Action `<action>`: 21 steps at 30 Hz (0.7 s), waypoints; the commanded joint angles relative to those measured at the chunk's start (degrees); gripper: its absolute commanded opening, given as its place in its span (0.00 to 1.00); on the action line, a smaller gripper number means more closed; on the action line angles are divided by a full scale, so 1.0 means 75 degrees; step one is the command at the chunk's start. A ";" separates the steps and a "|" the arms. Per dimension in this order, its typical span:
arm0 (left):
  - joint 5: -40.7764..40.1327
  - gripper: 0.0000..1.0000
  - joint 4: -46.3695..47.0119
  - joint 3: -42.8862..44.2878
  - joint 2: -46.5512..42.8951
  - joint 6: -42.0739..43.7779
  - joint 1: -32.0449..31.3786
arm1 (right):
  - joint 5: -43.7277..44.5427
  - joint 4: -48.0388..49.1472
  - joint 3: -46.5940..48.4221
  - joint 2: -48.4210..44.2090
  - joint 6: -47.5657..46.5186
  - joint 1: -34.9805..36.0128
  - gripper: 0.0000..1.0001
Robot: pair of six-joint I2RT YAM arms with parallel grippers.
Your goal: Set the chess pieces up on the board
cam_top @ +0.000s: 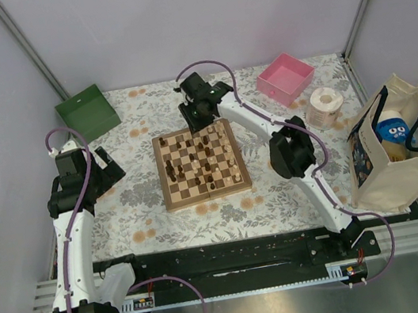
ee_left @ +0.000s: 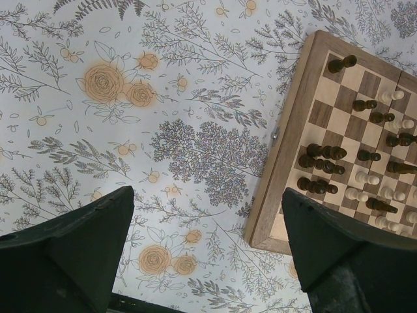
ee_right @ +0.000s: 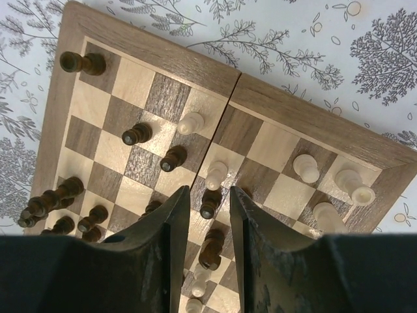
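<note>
Wooden, square and checked in light tan and dark brown, the chessboard [cam_top: 163, 182] lies in the middle of the floral-printed counter [cam_top: 143, 216], between the two arms. The small turned dark brown pieces [ee_right: 137, 135] and pale cream pieces [ee_right: 191, 122] all seem to be on it, but jumbled. Both colours mix across the central squares, several dark ones crowd together near one edge, and all stand upright. Only the pale home row is taking shape, so I judge the task to be at an early sorting stage.

The right pincer [ee_right: 210, 195] hangs low over the far edge of the board with its jaws drawn to a narrow slot. A dark piece shows within that slot, yet I cannot tell whether it is pinched or merely stands below. The left pincer [ee_left: 208, 192] is spread wide and empty, hovering over bare cloth just beside the board's left border.

The next move likely calls for care. The neighbours stand close, so a straight vertical lift would avoid toppling them. The piece would then go to a free edge square of its own colour's side and be set down upright.
</note>
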 commanded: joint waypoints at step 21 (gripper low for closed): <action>0.0162 0.99 0.0293 -0.0049 -0.0037 0.0111 0.0080 | -0.0189 -0.0247 0.0753 0.0727 -0.0514 0.0046 0.40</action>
